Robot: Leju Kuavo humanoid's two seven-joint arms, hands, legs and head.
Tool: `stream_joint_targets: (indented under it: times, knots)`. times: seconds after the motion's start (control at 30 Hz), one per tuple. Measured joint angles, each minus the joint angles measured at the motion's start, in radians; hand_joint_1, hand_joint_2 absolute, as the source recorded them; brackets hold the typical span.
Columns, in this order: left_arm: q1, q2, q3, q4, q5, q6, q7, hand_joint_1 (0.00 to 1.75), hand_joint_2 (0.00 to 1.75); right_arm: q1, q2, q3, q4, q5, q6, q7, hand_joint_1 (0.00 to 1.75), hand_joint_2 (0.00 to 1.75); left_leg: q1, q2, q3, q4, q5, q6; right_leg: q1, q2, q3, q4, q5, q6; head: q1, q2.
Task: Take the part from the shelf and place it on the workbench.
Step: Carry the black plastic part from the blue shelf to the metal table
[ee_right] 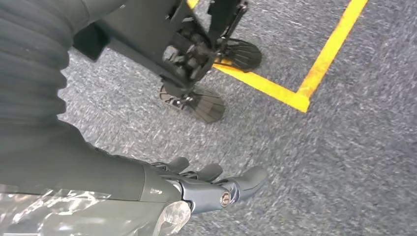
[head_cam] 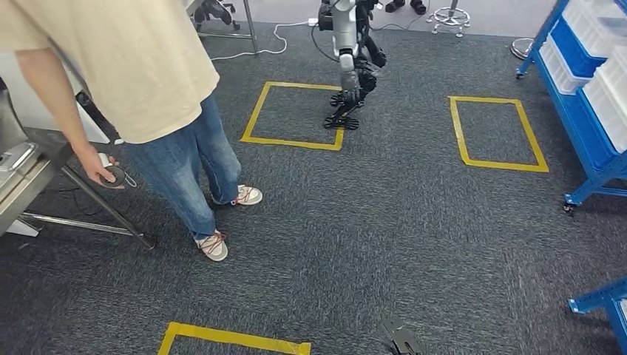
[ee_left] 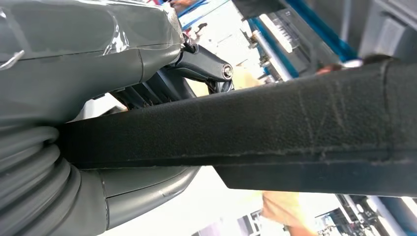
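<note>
The left hand (ee_left: pixel 147 93) grips a long black textured part (ee_left: pixel 295 128), which runs across the left wrist view from the grey ribbed cover outward; the thick grey thumb lies under the part and the darker fingers (ee_left: pixel 206 66) curl over its far side, so the part is pinched between them; behind it, blurred, are blue shelf rails and a patch of cream cloth. The right hand (ee_right: pixel 206 184) hangs over grey carpet (ee_right: pixel 354 162) holding nothing; its fingers (ee_right: pixel 248 179) are loosely bent and lie side by side, and whether they are spread or curled closed I cannot tell; yellow tape (ee_right: pixel 314 73) lies on the carpet beyond it. In the head view a person (head_cam: pixel 140 81) in a cream shirt and blue jeans stands at the left, one hand (head_cam: pixel 100 168) low beside a grey metal stand (head_cam: pixel 29 185) and holding a small dark object (head_cam: pixel 114 176); yellow tape squares (head_cam: pixel 294 115) mark the floor, one ahead, one to the right, a corner of another at the near edge; another silver-and-black robot (head_cam: pixel 351 59) stands at the far side, its feet at the edge of the middle square; a blue shelf (head_cam: pixel 584 118) with white bins (head_cam: pixel 602 29) stands at the right on castors; white cables trail on the carpet far back.
</note>
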Motion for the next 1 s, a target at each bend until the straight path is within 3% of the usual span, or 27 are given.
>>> stream_joint_targets:
  times: [0.03, 0.1, 0.17, 0.2, 0.23, 0.27, 0.33, 0.4, 0.47, 0.5, 0.53, 0.6, 0.67, 0.73, 0.77, 0.8, 0.83, 0.9, 0.93, 0.97, 1.0]
  knots:
    - [0.0, 0.0, 0.0, 0.0, 0.01, 0.0, 0.0, 1.75, 1.75, -0.001, 0.001, 0.0, 0.0, 0.0, 0.0, -0.001, 0.0, 1.75, 0.001, -0.014, 0.002, -0.004, 0.001, 0.005, -0.001, -0.008, 0.003, 0.001, -0.005, 0.005, 0.001, 0.0]
    - [-0.003, 0.0, -0.001, -0.001, 0.025, -0.001, 0.002, 1.75, 1.75, -0.002, 0.002, 0.0, 0.0, -0.002, 0.0, -0.002, 0.0, 1.75, 0.004, -0.039, 0.011, -0.011, 0.002, 0.018, -0.004, 0.025, -0.013, 0.047, -0.038, 0.011, 0.004, 0.0]
    - [-0.01, -0.001, -0.005, -0.001, 0.033, -0.007, 0.009, 1.75, 1.75, 0.0, 0.002, 0.0, 0.0, -0.005, 0.0, -0.002, 0.0, 1.75, 0.006, -0.063, 0.017, -0.014, 0.001, 0.027, -0.004, 0.092, -0.082, 0.181, -0.097, 0.008, 0.007, 0.0]
    - [-0.011, -0.002, -0.009, -0.001, 0.037, -0.008, 0.014, 1.75, 1.75, 0.002, 0.003, -0.001, 0.0, -0.006, 0.001, -0.002, 0.0, 1.75, 0.006, -0.077, 0.017, -0.014, 0.0, 0.03, -0.004, 0.111, -0.124, 0.253, -0.119, 0.007, 0.008, 0.0]
    - [-0.01, -0.003, -0.013, -0.001, 0.039, -0.008, 0.018, 1.75, 1.75, 0.004, 0.003, -0.001, 0.0, -0.007, 0.002, -0.003, 0.0, 1.75, 0.006, -0.093, 0.018, -0.014, -0.001, 0.031, -0.004, 0.12, -0.155, 0.297, -0.125, 0.006, 0.009, 0.0]
    - [-0.01, -0.004, -0.016, -0.001, 0.04, -0.005, 0.021, 1.75, 1.75, 0.007, 0.003, -0.001, 0.0, -0.008, 0.003, -0.003, 0.0, 1.75, 0.007, -0.111, 0.018, -0.013, -0.002, 0.031, -0.005, 0.123, -0.167, 0.302, -0.11, 0.007, 0.009, 0.0]
    - [-0.01, -0.005, -0.02, -0.001, 0.041, 0.001, 0.022, 1.75, 1.75, 0.01, 0.004, -0.001, 0.0, -0.008, 0.003, -0.004, 0.0, 1.75, 0.013, -0.143, 0.019, -0.009, -0.004, 0.026, -0.013, 0.139, -0.131, 0.197, -0.036, 0.012, 0.009, 0.0]
    - [-0.013, -0.006, -0.022, -0.001, 0.041, 0.006, 0.022, 1.75, 1.75, 0.01, 0.005, -0.001, 0.0, -0.008, 0.003, -0.004, 0.0, 1.75, 0.016, -0.173, 0.014, 0.003, -0.011, 0.015, -0.026, 0.187, -0.08, 0.072, 0.022, 0.016, 0.009, 0.0]
    - [-0.015, -0.007, -0.024, -0.001, 0.042, 0.012, 0.016, 1.75, 1.75, 0.009, 0.006, -0.001, 0.0, -0.008, 0.004, -0.004, 0.0, 1.75, 0.018, -0.197, 0.005, 0.009, -0.014, 0.003, -0.028, 0.207, -0.063, 0.031, 0.033, 0.01, 0.009, 0.0]
    - [-0.016, -0.007, -0.024, -0.001, 0.043, 0.018, 0.01, 1.75, 1.75, 0.007, 0.008, -0.001, 0.0, -0.007, 0.004, -0.004, 0.0, 1.75, 0.021, -0.208, 0.002, 0.008, -0.012, -0.002, -0.025, 0.191, -0.063, 0.031, 0.033, 0.002, 0.009, 0.0]
    - [-0.015, -0.007, -0.025, -0.001, 0.044, 0.026, 0.002, 1.75, 1.75, 0.006, 0.009, -0.001, 0.0, -0.007, 0.005, -0.005, 0.0, 1.75, 0.023, -0.201, -0.001, 0.01, -0.013, -0.005, -0.023, 0.178, -0.061, 0.03, 0.034, -0.004, 0.009, 0.0]
    - [-0.019, -0.007, -0.025, -0.001, 0.049, 0.041, -0.013, 1.75, 1.75, 0.005, 0.013, -0.002, 0.0, -0.005, 0.007, -0.006, 0.0, 1.75, 0.02, -0.143, -0.026, 0.06, -0.036, -0.009, -0.02, 0.154, -0.058, 0.028, 0.035, -0.017, 0.006, 0.0]
    - [-0.024, -0.009, -0.027, -0.001, 0.064, 0.052, -0.018, 1.75, 1.75, 0.007, 0.015, -0.004, 0.0, -0.004, 0.008, -0.008, 0.0, 1.75, 0.015, -0.077, -0.09, 0.187, -0.093, -0.012, -0.014, 0.13, -0.056, 0.027, 0.032, -0.025, 0.004, 0.0]
    - [-0.024, -0.01, -0.033, 0.0, 0.082, 0.06, -0.012, 1.75, 1.75, 0.01, 0.016, -0.008, 0.0, -0.005, 0.008, -0.009, 0.0, 1.75, 0.015, -0.061, -0.152, 0.305, -0.131, -0.011, -0.008, 0.104, -0.054, 0.028, 0.028, -0.03, 0.003, 0.0]
    - [-0.023, -0.011, -0.036, 0.0, 0.086, 0.062, -0.007, 1.75, 1.75, 0.01, 0.017, -0.011, 0.0, -0.005, 0.008, -0.01, 0.0, 1.75, 0.015, -0.058, -0.16, 0.316, -0.126, -0.01, -0.006, 0.091, -0.053, 0.028, 0.026, -0.031, 0.003, 0.0]
    - [-0.023, -0.011, -0.039, 0.0, 0.089, 0.064, -0.002, 1.75, 1.75, 0.011, 0.018, -0.013, 0.0, -0.005, 0.008, -0.01, 0.0, 1.75, 0.014, -0.054, -0.146, 0.285, -0.104, -0.007, -0.005, 0.078, -0.05, 0.028, 0.023, -0.032, 0.003, 0.0]
    - [-0.025, -0.011, -0.041, 0.0, 0.096, 0.065, 0.0, 1.75, 1.75, 0.011, 0.018, -0.015, 0.0, -0.005, 0.009, -0.011, 0.0, 1.75, 0.012, -0.04, -0.113, 0.22, -0.071, -0.003, -0.004, 0.065, -0.046, 0.027, 0.019, -0.031, 0.003, 0.0]
    - [-0.03, -0.013, -0.045, 0.0, 0.134, 0.069, 0.002, 1.75, 1.75, 0.011, 0.019, -0.017, 0.0, -0.005, 0.01, -0.012, 0.0, 1.75, 0.0, 0.02, -0.04, 0.081, -0.024, 0.006, 0.001, 0.043, -0.037, 0.027, 0.009, -0.026, 0.004, 0.0]
    - [-0.033, -0.013, -0.047, 0.0, 0.171, 0.065, 0.009, 1.75, 1.75, 0.011, 0.019, -0.017, 0.0, -0.006, 0.011, -0.012, 0.0, 1.75, -0.008, 0.04, -0.02, 0.042, -0.015, 0.012, 0.003, 0.031, -0.032, 0.027, 0.005, -0.021, 0.004, 0.0]
    - [-0.036, -0.014, -0.05, 0.001, 0.213, 0.058, 0.017, 1.75, 1.75, 0.011, 0.019, -0.018, 0.0, -0.006, 0.011, -0.013, 0.0, 1.75, -0.015, 0.047, -0.012, 0.026, -0.015, 0.016, 0.005, 0.019, -0.028, 0.025, 0.001, -0.016, 0.004, 0.0]
    - [-0.039, -0.014, -0.054, 0.002, 0.253, 0.05, 0.027, 1.75, 1.75, 0.011, 0.019, -0.021, 0.0, -0.007, 0.011, -0.014, 0.0, 1.75, -0.018, 0.03, -0.011, 0.023, -0.015, 0.022, 0.007, 0.004, -0.023, 0.022, -0.003, -0.011, 0.004, 0.0]
